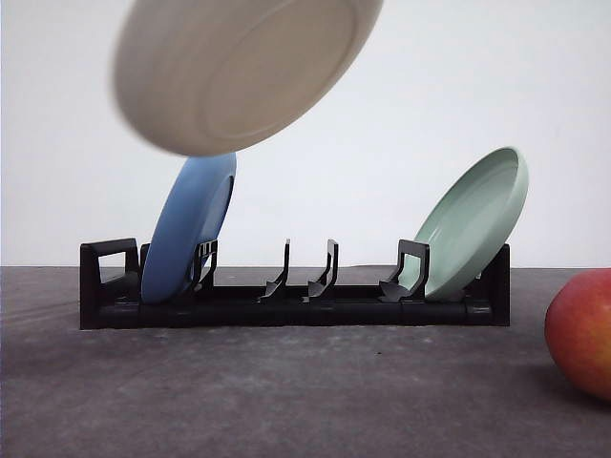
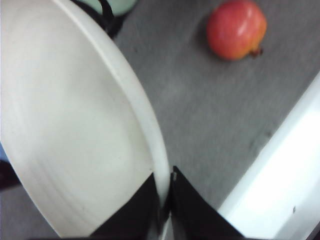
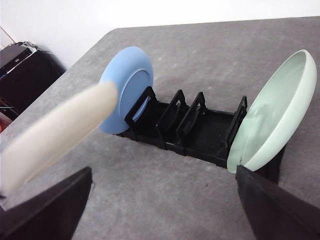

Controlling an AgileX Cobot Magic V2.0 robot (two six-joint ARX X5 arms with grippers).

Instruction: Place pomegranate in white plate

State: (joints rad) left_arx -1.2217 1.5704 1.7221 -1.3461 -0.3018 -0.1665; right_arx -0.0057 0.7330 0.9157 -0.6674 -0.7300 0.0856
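The white plate [image 1: 239, 67] hangs tilted in the air above the left end of the rack, its underside facing the front camera. My left gripper [image 2: 167, 176] is shut on its rim, one dark finger on each side of the edge; the plate [image 2: 75, 125] spreads out from the fingers. The pomegranate [image 1: 582, 329], red blending to yellow, lies on the grey table at the far right, apart from the plate; its calyx shows in the left wrist view [image 2: 236, 30]. My right gripper [image 3: 164, 172] is open with nothing between its fingers, facing the rack, with the white plate [image 3: 55, 132] beside it.
A black dish rack [image 1: 296, 305] stands across the table's middle. A blue plate [image 1: 188, 229] leans in its left slot and a pale green plate [image 1: 474, 219] in its right slot. A white surface [image 2: 280, 180] borders the grey table. A black box [image 3: 22, 70] sits beyond the table.
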